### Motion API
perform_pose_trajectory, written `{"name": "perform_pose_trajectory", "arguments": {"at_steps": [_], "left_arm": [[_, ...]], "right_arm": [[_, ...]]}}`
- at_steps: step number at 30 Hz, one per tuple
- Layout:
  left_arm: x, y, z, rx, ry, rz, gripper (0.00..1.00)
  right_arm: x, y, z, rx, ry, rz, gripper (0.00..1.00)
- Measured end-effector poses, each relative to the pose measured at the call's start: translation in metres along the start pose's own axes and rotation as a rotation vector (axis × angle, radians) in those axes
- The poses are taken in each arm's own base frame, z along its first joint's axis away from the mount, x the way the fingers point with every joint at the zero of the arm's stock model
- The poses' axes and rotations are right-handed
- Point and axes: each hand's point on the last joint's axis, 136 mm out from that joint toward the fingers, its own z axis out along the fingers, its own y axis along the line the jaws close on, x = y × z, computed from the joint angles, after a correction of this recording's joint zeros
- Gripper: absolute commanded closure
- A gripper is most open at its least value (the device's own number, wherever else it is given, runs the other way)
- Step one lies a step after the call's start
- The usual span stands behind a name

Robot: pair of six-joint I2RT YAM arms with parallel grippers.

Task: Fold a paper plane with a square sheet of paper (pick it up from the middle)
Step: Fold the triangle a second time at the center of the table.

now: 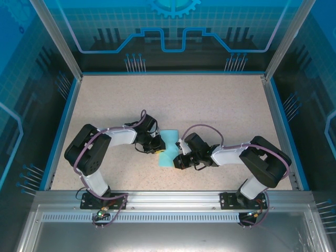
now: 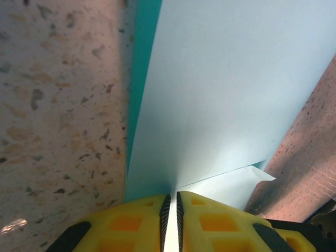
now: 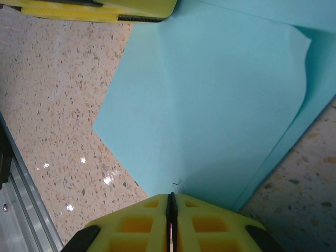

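Observation:
The square sheet of paper (image 1: pixel 169 148) is light blue and lies folded over itself in the middle of the table, between my two grippers. My left gripper (image 1: pixel 157 148) holds its left edge. In the left wrist view the yellow jaws (image 2: pixel 171 196) are shut on the sheet (image 2: pixel 226 89), with a lower layer (image 2: pixel 231 185) peeking out beneath. My right gripper (image 1: pixel 179 159) holds the near right edge. In the right wrist view its jaws (image 3: pixel 171 196) are shut on the paper (image 3: pixel 210 105), and a left gripper finger (image 3: pixel 105 8) shows at the top.
The speckled beige tabletop (image 1: pixel 173 100) is bounded by a blue rim (image 1: pixel 62 123) and the enclosure's posts. An aluminium rail (image 1: pixel 173 202) with the arm bases runs along the near edge. Open table lies beyond the paper.

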Motion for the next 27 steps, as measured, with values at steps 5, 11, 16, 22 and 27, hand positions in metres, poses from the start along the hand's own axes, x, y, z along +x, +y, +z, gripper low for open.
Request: {"name": "perform_pose_trajectory", "arguments": {"at_steps": [5, 11, 16, 22, 27], "left_arm": [[0.0, 0.0, 0.0, -0.005, 0.013, 0.011, 0.83], [-0.008, 0.002, -0.002, -0.013, -0.006, 0.025, 0.83], [-0.011, 0.003, -0.003, -0.019, -0.016, 0.029, 0.83], [-0.011, 0.003, -0.003, -0.02, -0.017, 0.034, 0.83], [-0.011, 0.003, -0.004, -0.023, -0.021, 0.049, 0.83]], "right_arm": [[0.005, 0.0, -0.006, 0.013, 0.023, 0.014, 0.82], [0.007, 0.005, -0.019, 0.039, 0.061, 0.048, 0.79], [-0.031, 0.023, -0.026, 0.015, -0.006, 0.034, 0.8], [-0.06, 0.026, -0.015, 0.018, -0.026, 0.026, 0.82], [-0.067, 0.007, -0.003, 0.059, -0.009, 0.037, 0.83]]}}
